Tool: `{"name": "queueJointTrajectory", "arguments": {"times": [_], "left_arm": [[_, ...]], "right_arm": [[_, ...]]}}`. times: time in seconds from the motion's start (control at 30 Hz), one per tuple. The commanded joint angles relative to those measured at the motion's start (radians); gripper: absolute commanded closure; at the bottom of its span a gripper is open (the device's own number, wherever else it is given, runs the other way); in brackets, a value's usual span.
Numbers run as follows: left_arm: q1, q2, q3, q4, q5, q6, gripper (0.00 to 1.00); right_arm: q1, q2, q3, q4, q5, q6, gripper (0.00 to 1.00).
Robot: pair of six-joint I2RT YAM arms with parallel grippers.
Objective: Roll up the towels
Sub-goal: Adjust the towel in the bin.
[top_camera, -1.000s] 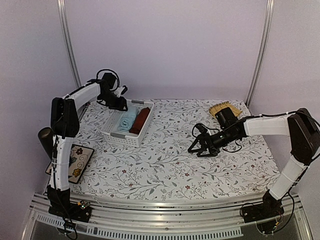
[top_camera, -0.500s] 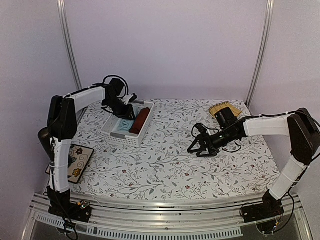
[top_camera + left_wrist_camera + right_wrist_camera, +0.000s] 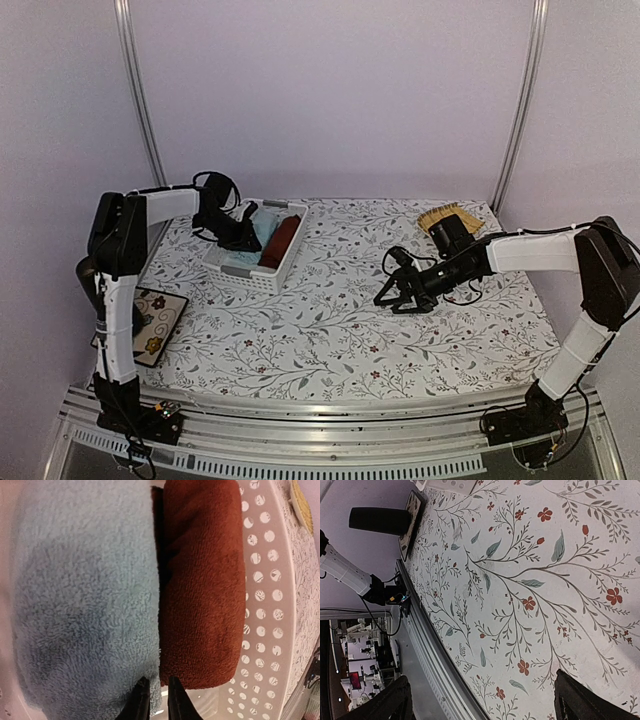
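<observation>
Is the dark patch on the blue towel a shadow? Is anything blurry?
Left wrist view: likely a soft shadow on the blue towel, since its edges fade; the left fingers at the bottom are blurred. Right wrist view: the tablecloth is sharp, the right fingers dark and soft. Top view: even light, no glare.

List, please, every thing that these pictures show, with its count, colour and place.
light blue towel: one, pale blue, in the basket's left side
rust-red towel: one, dark red, in the basket, against the blue one
basket: one, white, perforated, far left
mat: one, yellow, far right corner
cylinder: one, dark, left edge
tile: one, flowered, near left
tablecloth: one, white, floral, covers the table
left pincer: black, fingers nearly together at the blue towel's end
right pincer: black, open, above the cloth
</observation>
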State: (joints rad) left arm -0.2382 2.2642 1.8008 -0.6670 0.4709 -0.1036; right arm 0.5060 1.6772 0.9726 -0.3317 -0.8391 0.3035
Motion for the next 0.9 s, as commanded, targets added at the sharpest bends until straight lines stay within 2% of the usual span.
{"name": "queueJointTrajectory", "arguments": {"times": [0.0,0.17,0.3,0.57,0.87], "left_arm": [[0.03,-0.034,-0.082,0.066,0.057,-0.044,0.84],[0.061,-0.075,-0.2,0.168,0.054,-0.083,0.84],[0.084,-0.095,-0.247,0.261,0.144,-0.124,0.81],[0.063,-0.088,-0.11,0.287,0.146,-0.161,0.68],[0.029,0.021,0.063,0.275,0.127,-0.206,0.68]], "right_arm": [[0.006,-0.001,-0.002,0.008,0.012,0.005,0.01],[0.008,-0.001,0.0,0.008,0.012,0.002,0.01],[0.008,0.001,0.003,0.007,0.012,0.002,0.01],[0.018,-0.002,0.005,0.01,0.011,0.01,0.01],[0.023,-0.013,0.006,0.002,0.019,0.011,0.01]]}}
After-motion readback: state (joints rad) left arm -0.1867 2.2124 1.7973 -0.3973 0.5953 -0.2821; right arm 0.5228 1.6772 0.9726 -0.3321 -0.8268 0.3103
